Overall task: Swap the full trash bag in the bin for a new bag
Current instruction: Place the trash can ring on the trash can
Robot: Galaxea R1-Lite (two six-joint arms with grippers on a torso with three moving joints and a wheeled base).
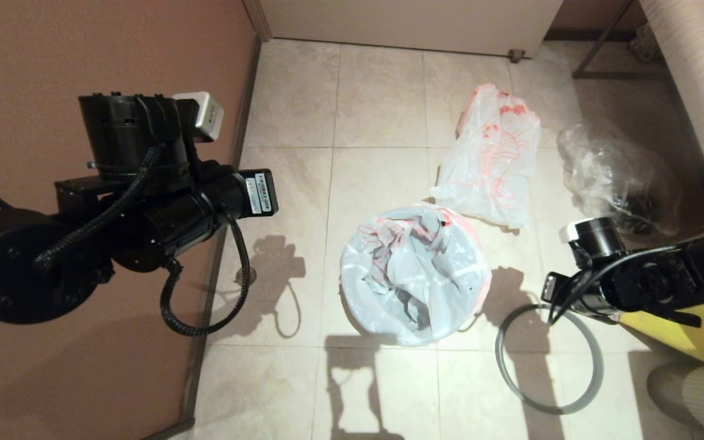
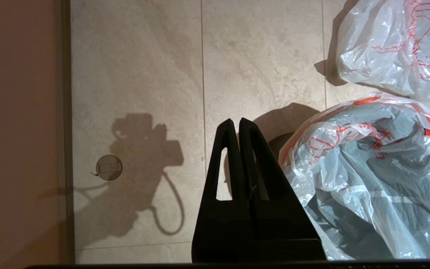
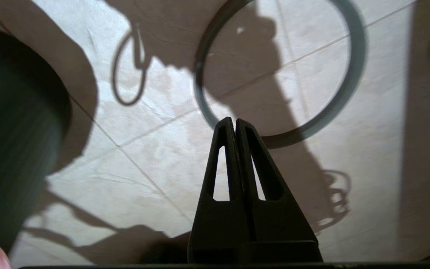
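L arm fills the near-left of the head view, raised beside the brown wall (image 1: 83,49). Left gripper (image 2: 236,125) has fingers pressed together, nothing between them, hovering over bare floor tiles (image 1: 376,91) just beside the bin (image 2: 276,144). Only a dark sliver of the bin's side shows in the L wrist view; in the head view it's hidden under plastic.

The new bag (image 1: 416,275) is draped over the bin, white translucent w/ red print and a pink-red band at the far rim, crumpled down into the opening, film spilling over the sides. It sits roughly mid-floor, on the tile row nearer the robot.

The full trash bag (image 1: 495,159) lies on the floor just beyond the bin, toward the far-right, bulging, red line drawing on it; its near edge is close to the new bag's rim, can't tell if touching.

R arm comes in from the right edge. Right gripper (image 3: 234,123) is closed too, empty, tips hanging above the grey ring (image 1: 549,360), which lies flat on the floor to the right of the bin, apart from it.

Clear bag (image 1: 615,171) w/ dark contents sits further right, near a striped surface at the far-right corner. Yellow fabric (image 1: 694,330) shows at the right edge behind the R arm. Small round floor plate (image 2: 109,167) near the wall on the left.
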